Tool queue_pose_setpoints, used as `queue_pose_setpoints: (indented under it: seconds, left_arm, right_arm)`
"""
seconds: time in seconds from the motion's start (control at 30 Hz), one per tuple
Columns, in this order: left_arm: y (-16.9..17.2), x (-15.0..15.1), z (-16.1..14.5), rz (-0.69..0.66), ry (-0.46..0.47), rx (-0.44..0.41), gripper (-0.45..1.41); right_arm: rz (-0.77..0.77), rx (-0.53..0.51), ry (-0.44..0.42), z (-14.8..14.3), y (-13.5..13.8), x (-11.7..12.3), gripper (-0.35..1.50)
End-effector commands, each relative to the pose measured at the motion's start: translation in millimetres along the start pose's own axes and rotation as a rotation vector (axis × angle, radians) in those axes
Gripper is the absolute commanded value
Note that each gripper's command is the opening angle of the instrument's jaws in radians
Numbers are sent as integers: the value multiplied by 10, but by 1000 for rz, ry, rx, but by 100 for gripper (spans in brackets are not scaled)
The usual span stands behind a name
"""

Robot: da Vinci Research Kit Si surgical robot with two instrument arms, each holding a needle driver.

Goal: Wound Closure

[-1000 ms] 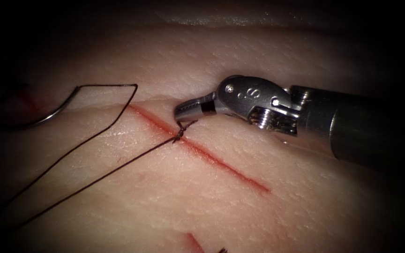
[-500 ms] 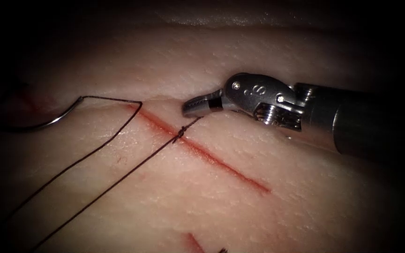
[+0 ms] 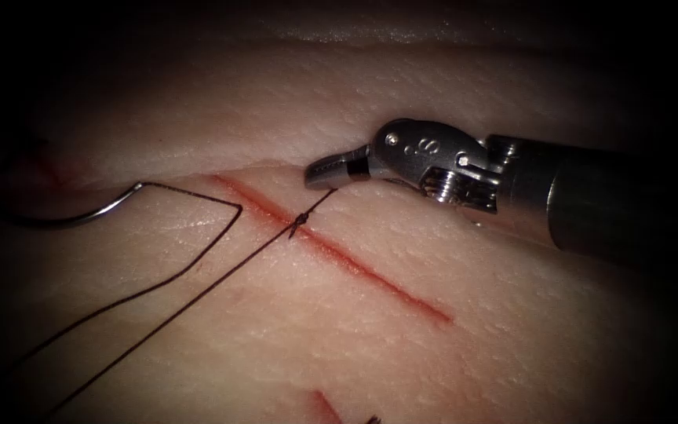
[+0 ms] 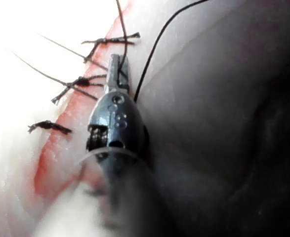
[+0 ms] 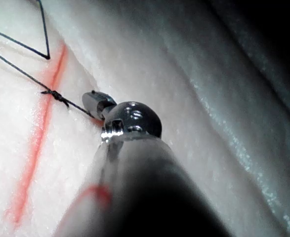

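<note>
Endoscope view looks down from above and in front at the tissue (image 3: 198, 330), w/ the right tool (image 3: 319, 174) entering from the right. Right wrist view looks along its shaft, very close behind that same tool (image 5: 93, 101). Both share the cut (image 3: 355, 267) and its knot (image 3: 298, 222). Left wrist view sits close behind the left tool (image 4: 119, 66).

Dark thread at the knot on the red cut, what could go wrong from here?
The right tool grips the dark thread just beside the small knot, and the left tool holds another strand; a hard pull might snap it or tear the pale tissue. The curved steel needle lies free left of the red cut; its slack loop could snag.
</note>
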Motion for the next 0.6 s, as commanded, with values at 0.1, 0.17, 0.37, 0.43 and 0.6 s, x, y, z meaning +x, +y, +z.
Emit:
queue_pose_setpoints:
  seconds: [0.1, 0.17, 0.37, 0.43, 0.6]
  left_arm:
    - [0, -4, 6, -1, 3, -3, -45]
    - [-1, -4, 5, -1, 4, -5, -45]
    - [-2, -6, 4, -5, 5, -7, -45]
    - [0, -8, 2, -9, 5, -9, -45]
    - [4, -11, -7, -16, 9, -20, -45]
  right_arm:
    - [-4, -3, 5, 7, 6, 4, -35]
    - [-6, -2, 8, 8, 5, 3, -35]
    - [-5, -3, 10, 7, 6, 2, -35]
    - [-5, -4, 9, 7, 7, 1, -35]
    - [-2, -9, 13, 7, 7, 0, -35]
